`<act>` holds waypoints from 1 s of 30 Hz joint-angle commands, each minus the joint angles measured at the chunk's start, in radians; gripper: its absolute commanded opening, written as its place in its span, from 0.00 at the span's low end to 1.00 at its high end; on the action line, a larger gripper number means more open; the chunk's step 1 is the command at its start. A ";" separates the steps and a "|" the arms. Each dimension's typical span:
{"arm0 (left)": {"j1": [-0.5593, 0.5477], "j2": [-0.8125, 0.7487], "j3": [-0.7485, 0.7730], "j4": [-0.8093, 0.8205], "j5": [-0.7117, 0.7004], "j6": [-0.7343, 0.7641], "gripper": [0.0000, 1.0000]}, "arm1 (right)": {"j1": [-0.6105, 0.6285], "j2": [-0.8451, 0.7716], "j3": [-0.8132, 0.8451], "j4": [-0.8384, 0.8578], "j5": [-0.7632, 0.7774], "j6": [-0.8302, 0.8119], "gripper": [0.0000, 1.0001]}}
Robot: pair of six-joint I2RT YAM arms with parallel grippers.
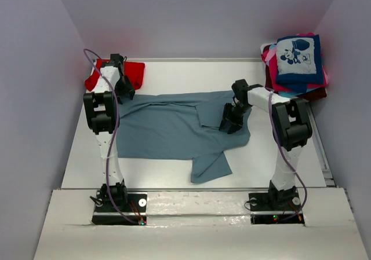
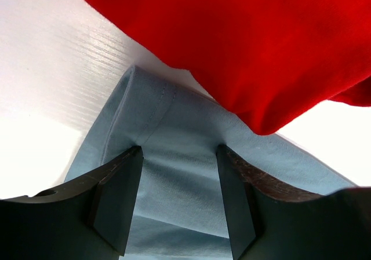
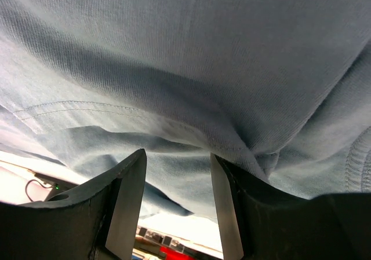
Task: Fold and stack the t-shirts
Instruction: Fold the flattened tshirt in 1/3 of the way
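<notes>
red shirt (image 1: 136, 73): left part hidden behind left arm (image 1: 103, 106), cut by the top edge in its wrist view | grey-blue shirt (image 3: 191, 69): overruns all but the bottom edge of right wrist view | right end effector (image 3: 177, 156) — pinching cloth or not, cannot tell | stack (image 1: 297, 57) — lower shirts hidden, only rims show

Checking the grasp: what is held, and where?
Nothing yet: open left gripper straddles grey-blue t-shirt edge near red t-shirt; open right gripper straddles its folded flap.

Top external: I look down from high at the near edge, far off, over the whole table (image 1: 174, 74).
Left wrist: I sit very close, facing the grey-blue t-shirt (image 2: 179, 196).
Right wrist: closer still.
Shared: that shirt, in all three.
</notes>
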 commanded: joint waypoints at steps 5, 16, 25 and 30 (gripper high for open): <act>0.001 -0.046 -0.023 -0.032 -0.006 0.017 0.67 | -0.121 -0.100 -0.077 -0.009 0.090 -0.016 0.55; 0.001 -0.072 -0.054 -0.026 -0.001 0.014 0.67 | -0.213 -0.173 -0.075 -0.057 0.129 -0.062 0.55; -0.075 -0.288 -0.091 0.019 -0.081 -0.003 0.71 | -0.213 -0.216 -0.027 -0.071 0.063 -0.078 0.55; -0.131 -0.412 -0.209 0.023 -0.127 -0.020 0.72 | -0.193 -0.247 -0.013 -0.066 0.032 -0.079 0.55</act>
